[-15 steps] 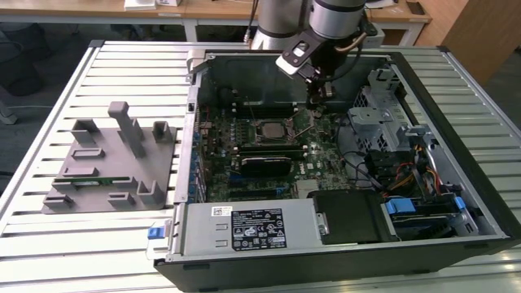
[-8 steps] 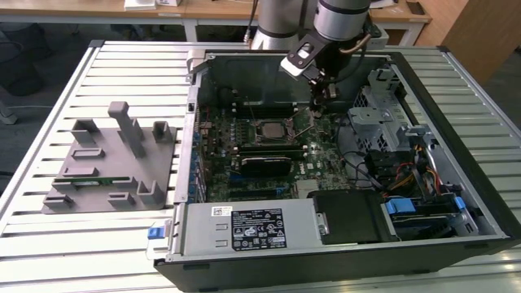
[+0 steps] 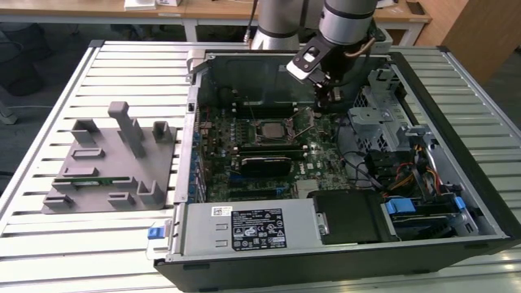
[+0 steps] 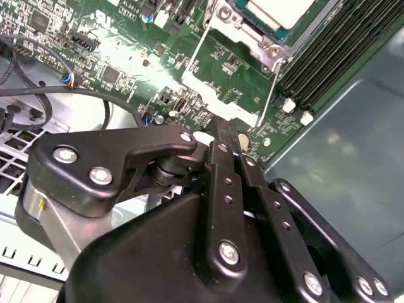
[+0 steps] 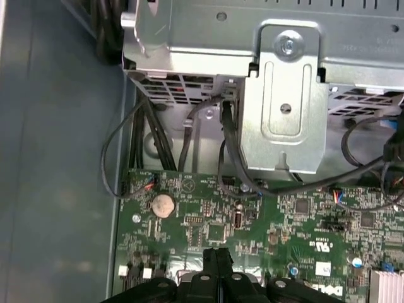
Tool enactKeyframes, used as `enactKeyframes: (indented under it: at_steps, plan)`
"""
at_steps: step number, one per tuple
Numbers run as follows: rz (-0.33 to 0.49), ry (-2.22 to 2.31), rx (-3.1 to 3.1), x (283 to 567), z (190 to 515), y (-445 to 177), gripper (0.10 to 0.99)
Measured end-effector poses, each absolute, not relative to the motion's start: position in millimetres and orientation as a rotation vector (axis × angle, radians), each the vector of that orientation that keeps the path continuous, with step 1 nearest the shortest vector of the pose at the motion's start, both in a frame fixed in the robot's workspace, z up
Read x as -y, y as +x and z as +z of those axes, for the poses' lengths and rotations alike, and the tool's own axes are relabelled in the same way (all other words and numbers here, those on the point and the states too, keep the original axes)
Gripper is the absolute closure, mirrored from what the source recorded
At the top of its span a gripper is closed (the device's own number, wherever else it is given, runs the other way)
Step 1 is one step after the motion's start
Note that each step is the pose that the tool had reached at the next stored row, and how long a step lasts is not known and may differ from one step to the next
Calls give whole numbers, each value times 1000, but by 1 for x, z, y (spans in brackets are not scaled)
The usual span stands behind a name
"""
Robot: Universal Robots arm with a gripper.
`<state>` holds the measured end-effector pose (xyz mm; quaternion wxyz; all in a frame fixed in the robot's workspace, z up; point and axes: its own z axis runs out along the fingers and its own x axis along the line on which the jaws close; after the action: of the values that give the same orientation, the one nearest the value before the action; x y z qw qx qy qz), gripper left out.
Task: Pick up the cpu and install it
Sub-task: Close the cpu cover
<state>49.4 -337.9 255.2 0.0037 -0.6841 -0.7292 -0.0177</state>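
Note:
The cpu (image 3: 271, 129) is a small silvery square lying flat in the socket on the green motherboard inside the open computer case. In the second wrist view the cpu (image 4: 278, 9) shows with its green rim inside the metal socket frame. My gripper (image 3: 324, 105) hangs low over the board, to the exterior view's right of the socket and apart from the cpu. Its black fingers (image 4: 221, 148) are pressed together with nothing between them, close to the end of the thin wire socket lever (image 4: 271, 88). The first wrist view has the shut gripper (image 5: 218, 254) above the board's edge.
A grey fixture plate (image 3: 106, 177) with a green memory stick (image 3: 96, 180) lies at the exterior view's left on the slatted table. A metal drive cage (image 5: 284, 95) and loose cables (image 5: 227, 151) stand just beside the gripper. Black memory slots (image 4: 328, 57) border the socket.

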Motion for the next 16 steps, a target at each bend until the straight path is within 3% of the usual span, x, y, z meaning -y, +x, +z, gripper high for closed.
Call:
enactKeyframes:
  at_steps: [16]
  plan:
    - [-56, -2144, 2285, 338, 239, 47, 980]
